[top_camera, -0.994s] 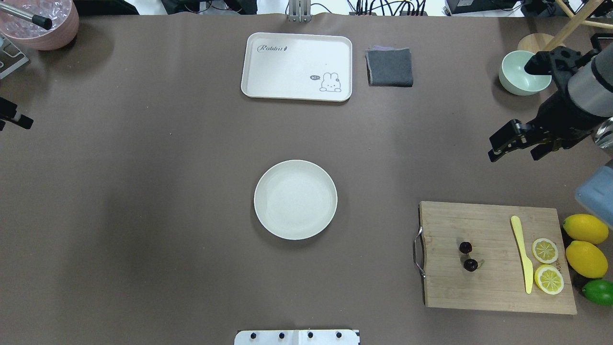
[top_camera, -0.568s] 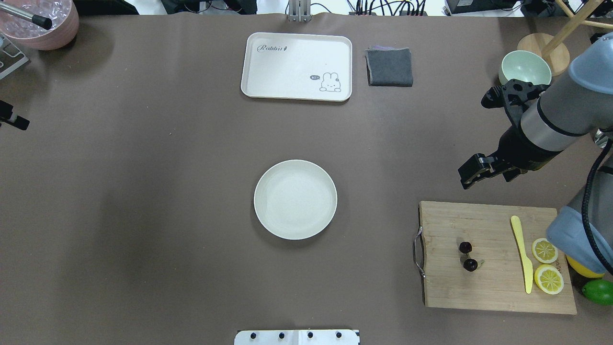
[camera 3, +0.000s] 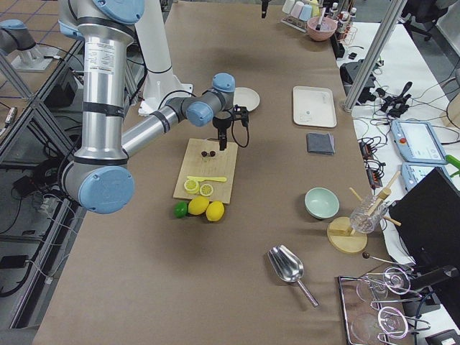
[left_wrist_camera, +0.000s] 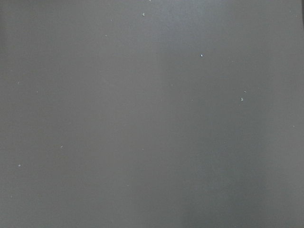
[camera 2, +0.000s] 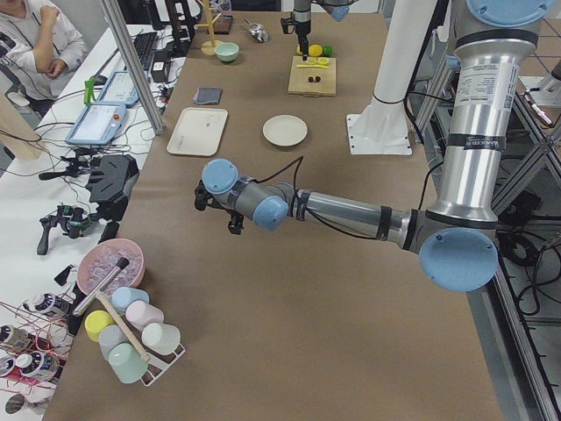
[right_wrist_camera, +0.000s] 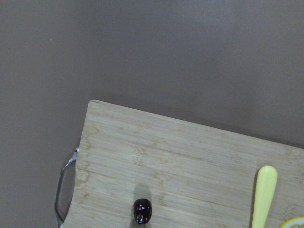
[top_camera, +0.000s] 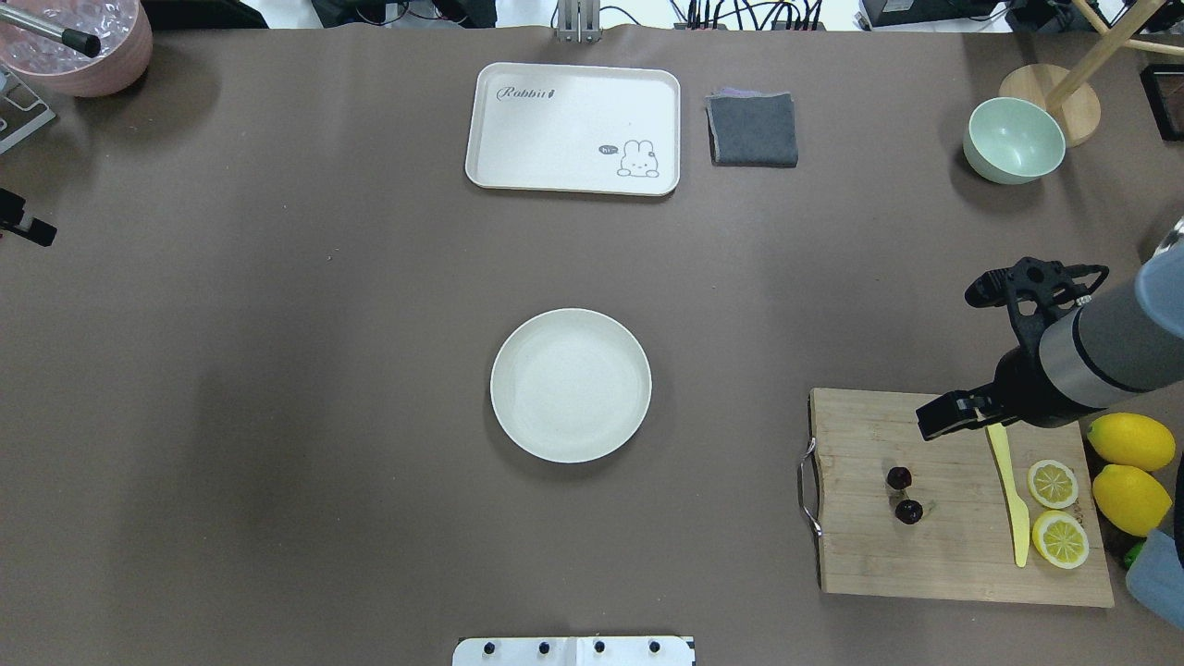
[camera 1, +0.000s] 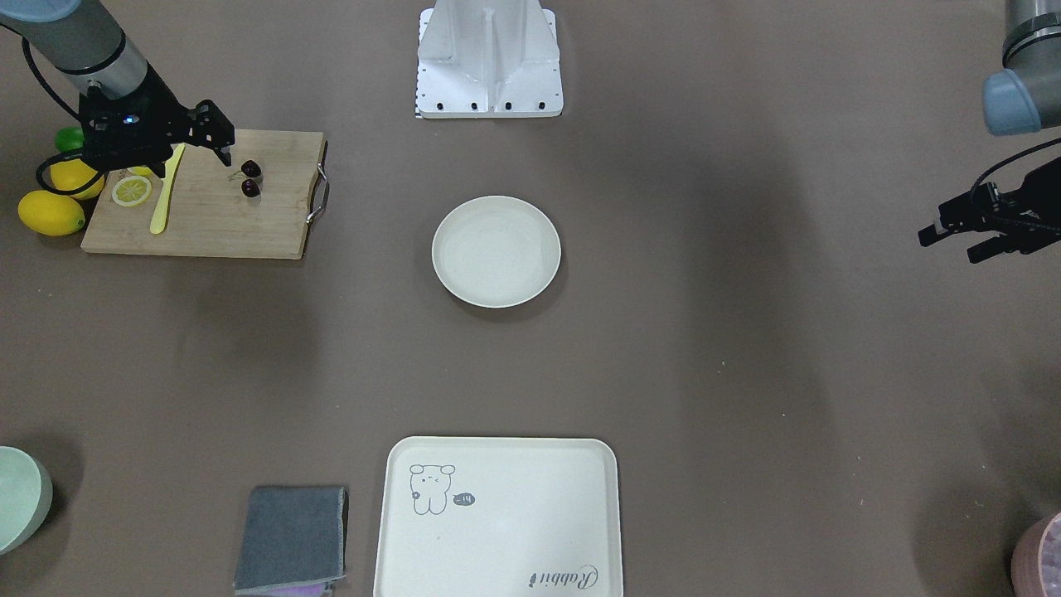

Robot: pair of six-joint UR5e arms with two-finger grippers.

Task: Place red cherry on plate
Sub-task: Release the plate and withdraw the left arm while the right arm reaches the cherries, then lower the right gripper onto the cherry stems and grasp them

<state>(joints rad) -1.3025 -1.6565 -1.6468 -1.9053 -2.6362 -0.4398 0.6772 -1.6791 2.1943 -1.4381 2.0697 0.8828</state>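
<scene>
The red cherry (top_camera: 903, 495), two tiny dark fruits joined by stems, lies on the left part of a wooden cutting board (top_camera: 925, 564). One of the fruits shows low in the right wrist view as the cherry (right_wrist_camera: 142, 211). My right gripper (top_camera: 939, 421) hovers open over the board's far edge, a little behind and to the right of the cherry and apart from it. It holds nothing. The plate (top_camera: 571, 385), round and off-white, sits bare at the table's middle. My left gripper (camera 1: 949, 240) hangs open and holding nothing at the far left edge.
On the board lie a yellow knife (top_camera: 1008, 490) and two lemon halves (top_camera: 1054, 509). Whole lemons (top_camera: 1130, 462) and a lime sit right of it. At the back are a cream rabbit tray (top_camera: 573, 128), a grey cloth (top_camera: 752, 129) and a green bowl (top_camera: 1014, 139).
My right arm has swung from near the green bowl forward to the cutting board's far edge. The cherry, the plate and the left arm have stayed put.
</scene>
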